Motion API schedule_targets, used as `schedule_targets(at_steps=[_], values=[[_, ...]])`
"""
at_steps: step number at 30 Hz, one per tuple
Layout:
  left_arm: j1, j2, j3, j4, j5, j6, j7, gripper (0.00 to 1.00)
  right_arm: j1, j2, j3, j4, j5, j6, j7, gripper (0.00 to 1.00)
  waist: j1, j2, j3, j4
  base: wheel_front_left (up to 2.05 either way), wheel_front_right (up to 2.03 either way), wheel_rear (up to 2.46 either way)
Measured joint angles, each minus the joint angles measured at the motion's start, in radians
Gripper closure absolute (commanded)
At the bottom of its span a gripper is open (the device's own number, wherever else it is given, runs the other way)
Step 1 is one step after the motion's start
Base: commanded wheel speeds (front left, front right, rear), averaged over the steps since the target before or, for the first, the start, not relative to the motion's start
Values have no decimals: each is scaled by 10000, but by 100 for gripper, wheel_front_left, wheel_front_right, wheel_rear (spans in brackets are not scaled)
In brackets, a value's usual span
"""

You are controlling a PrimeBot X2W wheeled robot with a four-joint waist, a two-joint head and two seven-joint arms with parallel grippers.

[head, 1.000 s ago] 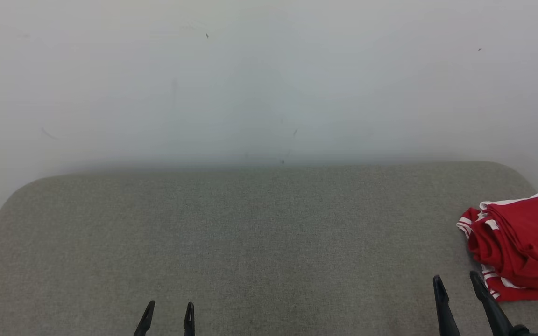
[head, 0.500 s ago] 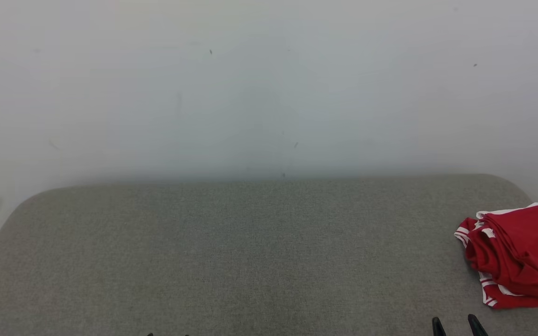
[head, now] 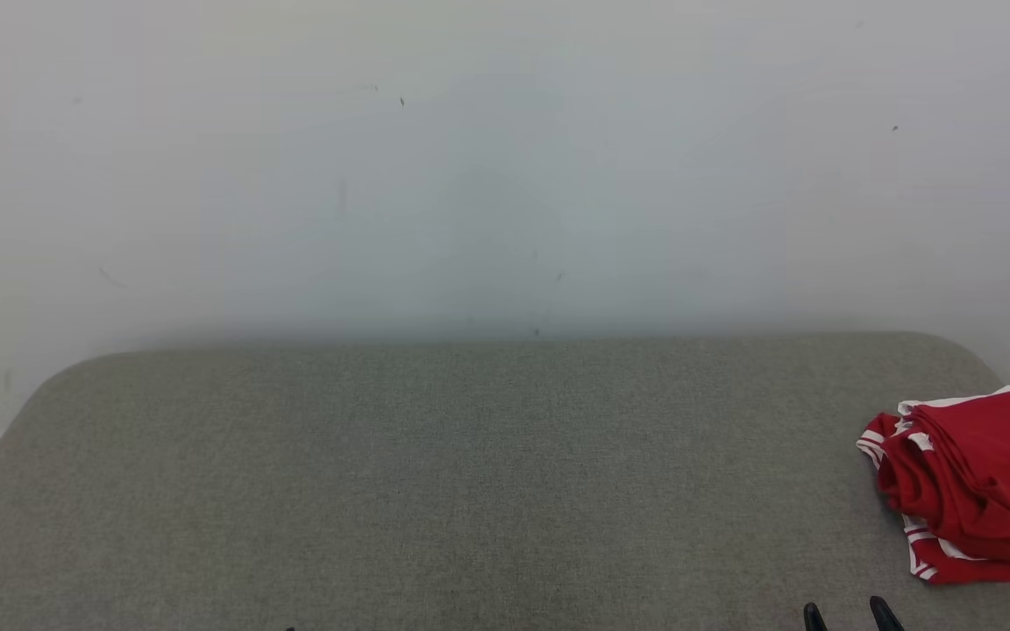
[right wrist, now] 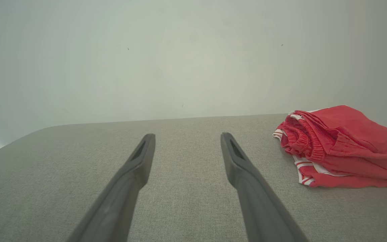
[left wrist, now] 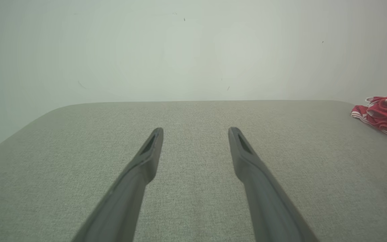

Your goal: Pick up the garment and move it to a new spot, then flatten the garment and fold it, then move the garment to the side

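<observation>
The red garment (head: 978,482), trimmed with white stripes, lies in a loosely folded, rumpled heap at about four o'clock in the head view. It sits on the right end of the grey fabric-covered table (head: 470,491), near the rounded far corner, and the frame's right edge cuts it off. In the right wrist view the garment (right wrist: 341,148) shows a gathered elastic band along its left side, with a striped white hem peeking out beneath the red folds.

The right gripper (head: 847,615) is nearest to it. Only its two dark fingertips rise from the bottom edge of the head view, at about seven o'clock from the heap and apart from it. Along its own fingers, the right gripper (right wrist: 186,137) is spread wide and empty over bare cloth, with the garment at two o'clock and untouched.

The left gripper (left wrist: 196,131) is likewise released, with its fingers parted, nothing between them and grey fabric below. From there the garment (left wrist: 386,112) is well apart at two o'clock, by the table's right edge.

Behind the table, at twelve o'clock, stands a plain white wall (head: 505,175) with a few small dark specks.
</observation>
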Motion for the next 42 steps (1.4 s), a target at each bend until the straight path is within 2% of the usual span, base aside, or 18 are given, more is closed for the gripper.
schedule_targets(at_steps=[7,8,15,32,36,42], values=[[-11,0,-58,88,-58,75,0,0,-12,6,-31,96,-2,0,0,0,1,0,-81,44,0,0,0],[-6,2,-59,127,-56,75,0,100,6,15,-25,150,-2,0,0,100,1,0,-88,49,0,0,0],[235,12,-63,775,-228,75,100,100,223,171,36,853,186,0,105,100,1,0,-67,49,0,0,0],[-279,40,286,756,-3735,-174,704,100,-507,263,-443,1009,3407,0,1068,100,2,0,246,28,0,0,0],[-519,40,426,732,-4890,-192,895,100,-810,313,-637,1060,4487,0,1411,100,2,0,366,20,0,0,0],[-716,40,537,717,-5816,-276,1078,100,-1049,355,-800,1093,5352,0,1680,100,2,0,470,13,0,0,0]])
